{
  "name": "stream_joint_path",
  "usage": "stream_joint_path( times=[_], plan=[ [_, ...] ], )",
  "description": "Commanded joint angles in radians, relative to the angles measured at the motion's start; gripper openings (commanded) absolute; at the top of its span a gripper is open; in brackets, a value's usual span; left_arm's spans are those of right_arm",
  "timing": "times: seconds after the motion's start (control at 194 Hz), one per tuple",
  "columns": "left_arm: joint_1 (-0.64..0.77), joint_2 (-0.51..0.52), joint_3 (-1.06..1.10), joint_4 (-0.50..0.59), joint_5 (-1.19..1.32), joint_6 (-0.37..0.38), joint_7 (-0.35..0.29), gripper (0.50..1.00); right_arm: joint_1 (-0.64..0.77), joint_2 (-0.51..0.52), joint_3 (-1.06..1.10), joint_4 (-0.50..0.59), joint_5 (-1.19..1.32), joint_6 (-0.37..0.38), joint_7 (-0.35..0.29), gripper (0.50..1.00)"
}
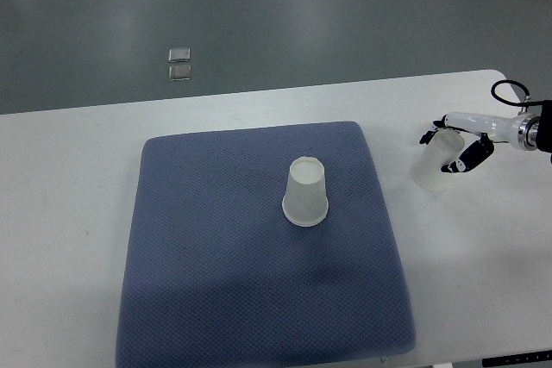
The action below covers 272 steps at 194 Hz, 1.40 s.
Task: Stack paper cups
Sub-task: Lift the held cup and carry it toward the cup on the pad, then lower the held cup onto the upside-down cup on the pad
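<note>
Your right hand [455, 149], entering from the right edge, grasps a tilted cup [437, 164] off the mat, over the bare table [69, 178], fingers wrapped round its wall, presumably for carrying. The target cup [305, 192] stands inverted, mid blue mat [259, 290], ready to be capped. Wrist is tilted partway down. Left arm is not visible.

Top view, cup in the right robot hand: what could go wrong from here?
1. The right robot hand holds its cup tilted, off the mat; a thin-walled cup could crush or slip.
2. The other cup stands upside down and unsupported, so an off-centre approach could tip or push it.
3. The held cup may need turning to nest.
</note>
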Motion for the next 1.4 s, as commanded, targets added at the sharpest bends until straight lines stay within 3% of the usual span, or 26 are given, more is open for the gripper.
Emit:
stream_joint_path(
  times=[0.0, 0.258, 0.552, 0.629, 0.737, 0.84, 0.959, 1.191, 1.397],
  plan=[
    [0.000, 0.000, 0.000, 0.000, 0.000, 0.000, -0.001, 1.000, 0.002, 0.000, 0.000, 0.000, -0.007, 0.001, 0.000, 0.688],
    [0.000, 0.000, 0.000, 0.000, 0.000, 0.000, 0.000, 1.000, 0.003, -0.005, 0.000, 0.000, -0.009, 0.002, 0.002, 0.615],
    [0.000, 0.000, 0.000, 0.000, 0.000, 0.000, 0.000, 1.000, 0.061, -0.058, 0.018, 0.014, 0.003, 0.016, 0.014, 0.611],
    [0.000, 0.000, 0.000, 0.001, 0.000, 0.000, 0.000, 1.000, 0.092, -0.072, 0.031, 0.031, 0.009, 0.048, 0.028, 0.611],
    [0.000, 0.000, 0.000, 0.000, 0.000, 0.000, 0.000, 1.000, 0.155, -0.097, 0.063, 0.065, 0.045, 0.157, 0.080, 0.615],
    [0.000, 0.000, 0.000, 0.000, 0.000, 0.000, 0.000, 1.000, 0.170, -0.120, 0.118, 0.114, 0.083, 0.254, 0.095, 0.619],
    [0.000, 0.000, 0.000, 0.000, 0.000, 0.000, 0.000, 1.000, 0.170, -0.129, 0.186, 0.206, 0.086, 0.303, 0.095, 0.619],
    [0.000, 0.000, 0.000, 0.000, 0.000, 0.000, 0.000, 1.000, 0.222, -0.112, 0.225, 0.445, 0.086, 0.312, 0.075, 0.621],
    [0.000, 0.000, 0.000, 0.000, 0.000, 0.000, -0.001, 1.000, 0.238, -0.006, 0.229, 0.471, 0.074, 0.310, 0.002, 0.625]
  ],
)
